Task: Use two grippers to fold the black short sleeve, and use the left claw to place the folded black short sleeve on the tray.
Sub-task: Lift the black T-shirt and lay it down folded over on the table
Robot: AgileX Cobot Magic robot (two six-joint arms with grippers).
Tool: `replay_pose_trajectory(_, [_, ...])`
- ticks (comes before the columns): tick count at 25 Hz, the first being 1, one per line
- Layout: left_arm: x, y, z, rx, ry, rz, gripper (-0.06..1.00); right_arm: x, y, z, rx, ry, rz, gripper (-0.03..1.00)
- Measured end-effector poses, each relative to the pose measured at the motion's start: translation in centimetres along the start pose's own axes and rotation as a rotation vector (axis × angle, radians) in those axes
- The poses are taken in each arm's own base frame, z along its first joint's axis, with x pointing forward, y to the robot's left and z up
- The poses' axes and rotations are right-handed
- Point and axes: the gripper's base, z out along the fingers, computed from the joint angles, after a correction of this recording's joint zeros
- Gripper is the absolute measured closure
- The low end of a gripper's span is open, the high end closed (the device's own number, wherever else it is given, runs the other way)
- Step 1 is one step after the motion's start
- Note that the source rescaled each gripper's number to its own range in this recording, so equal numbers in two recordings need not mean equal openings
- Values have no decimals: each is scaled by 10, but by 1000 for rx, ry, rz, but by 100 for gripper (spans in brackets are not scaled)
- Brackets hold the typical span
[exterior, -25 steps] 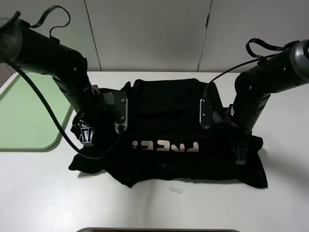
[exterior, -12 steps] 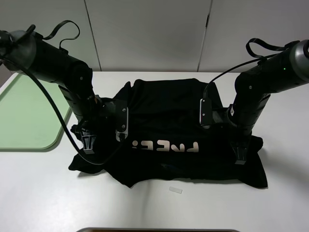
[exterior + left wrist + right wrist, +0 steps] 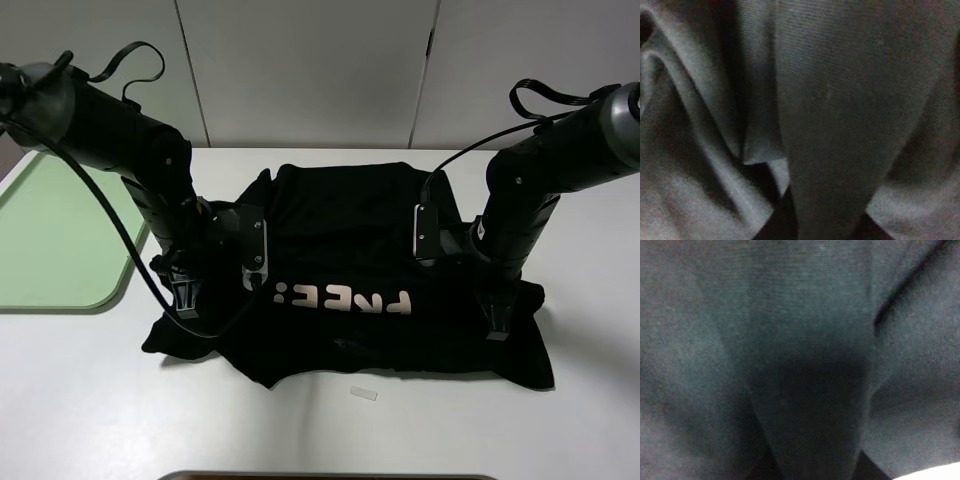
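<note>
Black shirt lay spread on the table, lettering up, beside the tray. Left gripper and right gripper each pinched cloth at its sides.

high view: bright, even, sharp | wrist views: dim, grainy, black short sleeve blurred

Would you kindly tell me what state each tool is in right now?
Left tool: closed, pinching the left edge of the black short sleeve.
Right tool: closed, pinching the right side of the black short sleeve.
</note>
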Motion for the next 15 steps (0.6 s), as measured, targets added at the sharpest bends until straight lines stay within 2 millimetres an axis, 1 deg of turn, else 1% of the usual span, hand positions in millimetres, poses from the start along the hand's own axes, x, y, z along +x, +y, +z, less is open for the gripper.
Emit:
replay_pose_trajectory(5, [-3,-2,0,22,-27,-91,94,0,0,0,-1,-1,3,96])
replay_pose_trajectory(15, [4,-11,-1,117,53,-93,94,-2,-1,-1,-1,-15,106,96])
